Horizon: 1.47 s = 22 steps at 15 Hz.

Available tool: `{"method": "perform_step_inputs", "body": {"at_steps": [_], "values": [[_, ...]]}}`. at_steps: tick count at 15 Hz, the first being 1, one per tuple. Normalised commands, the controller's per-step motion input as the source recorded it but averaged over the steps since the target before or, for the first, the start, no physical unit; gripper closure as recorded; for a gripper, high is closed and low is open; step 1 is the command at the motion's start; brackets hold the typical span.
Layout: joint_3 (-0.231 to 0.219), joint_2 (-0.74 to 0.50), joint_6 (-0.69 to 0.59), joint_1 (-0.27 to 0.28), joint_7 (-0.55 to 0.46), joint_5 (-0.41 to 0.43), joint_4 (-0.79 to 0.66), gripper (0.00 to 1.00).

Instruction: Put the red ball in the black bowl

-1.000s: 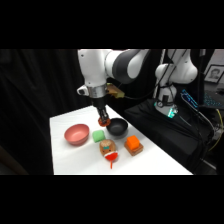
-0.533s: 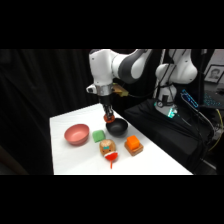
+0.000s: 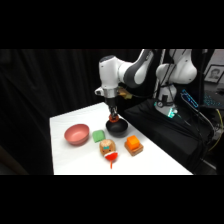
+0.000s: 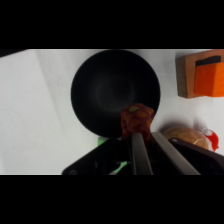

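Gripper (image 4: 142, 131) clenched on the red ball (image 4: 136, 119), hanging over the upright black bowl's (image 4: 95, 95) rim.

side across table, wrist close overhead

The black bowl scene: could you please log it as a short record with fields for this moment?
gripper: over the black bowl, gripper shut on the red ball
red ball: held between the fingers above the bowl's rim, not yet released
black bowl: upright on the white table, nothing inside
pink bowl: apart, at the far side of the green block
orange block: beside the black bowl
task state: ball carried over the bowl, drop pending
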Motion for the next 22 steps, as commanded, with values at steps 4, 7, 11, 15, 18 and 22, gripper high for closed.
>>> {"method": "perform_step_inputs", "body": {"at_steps": [4, 7, 11, 15, 18, 22], "values": [[-0.030, -0.01, 0.43, -0.059, -0.13, 0.077, -0.24, 0.98], [-0.042, 0.13, 0.40, -0.054, -0.10, 0.059, -0.12, 0.98], [-0.040, 0.18, 0.32, -0.037, -0.11, 0.072, -0.03, 0.66], [-0.032, 0.13, 0.18, -0.026, -0.15, 0.086, 0.04, 0.41], [0.004, -0.02, -0.08, -0.040, -0.23, 0.135, 0.07, 0.18], [-0.009, -0.29, -0.31, -0.024, -0.21, 0.069, 0.04, 0.00]]}}
